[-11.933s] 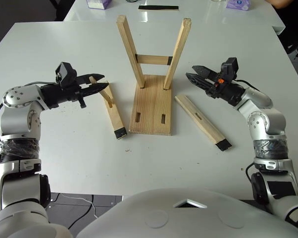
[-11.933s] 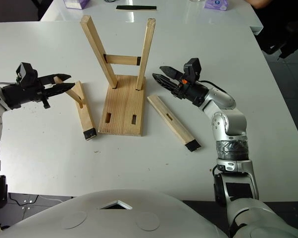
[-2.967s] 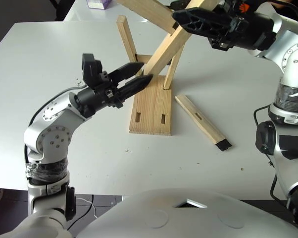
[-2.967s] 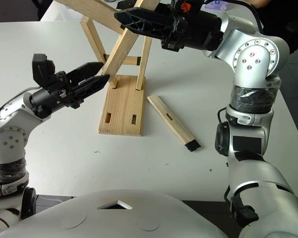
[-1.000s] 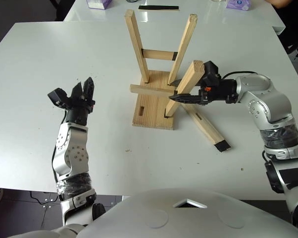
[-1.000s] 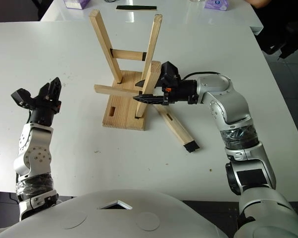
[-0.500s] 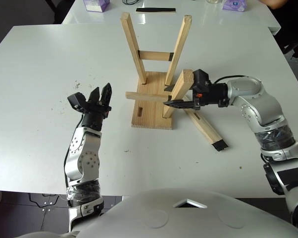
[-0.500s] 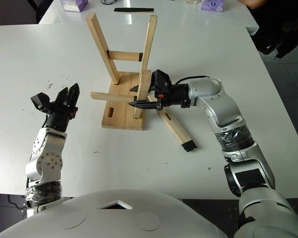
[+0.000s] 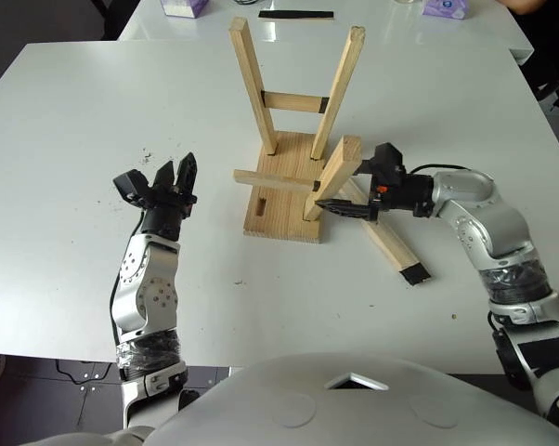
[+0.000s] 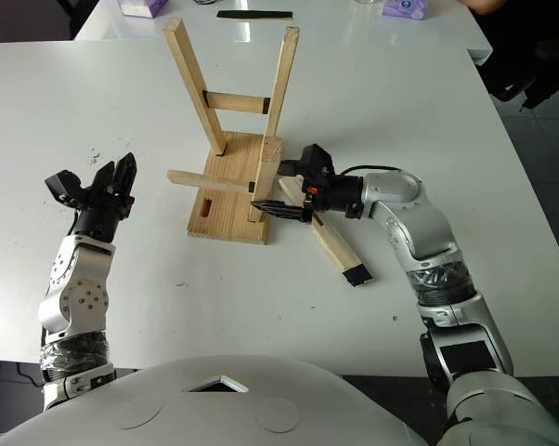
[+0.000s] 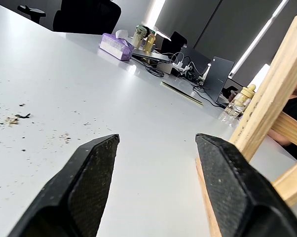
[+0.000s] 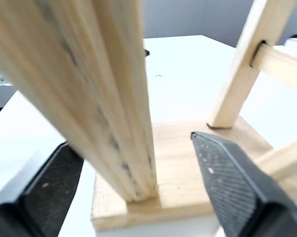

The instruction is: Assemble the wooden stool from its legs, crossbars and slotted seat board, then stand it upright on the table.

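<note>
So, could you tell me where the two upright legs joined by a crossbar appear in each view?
Left eye view: upright legs top centre, standing on the seat board.
Right eye view: top, just left of centre.
Left wrist view: one leg, crossbar attached, beside the left gripper.
Right wrist view: one leg, crossbar attached, rising from the seat board.
Shared landmark: the crossbar.

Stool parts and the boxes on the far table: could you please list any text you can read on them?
No text can be read.
Stool: wood with black bands, no labels.
Purple boxes on the far table: any print is too small to read.
</note>
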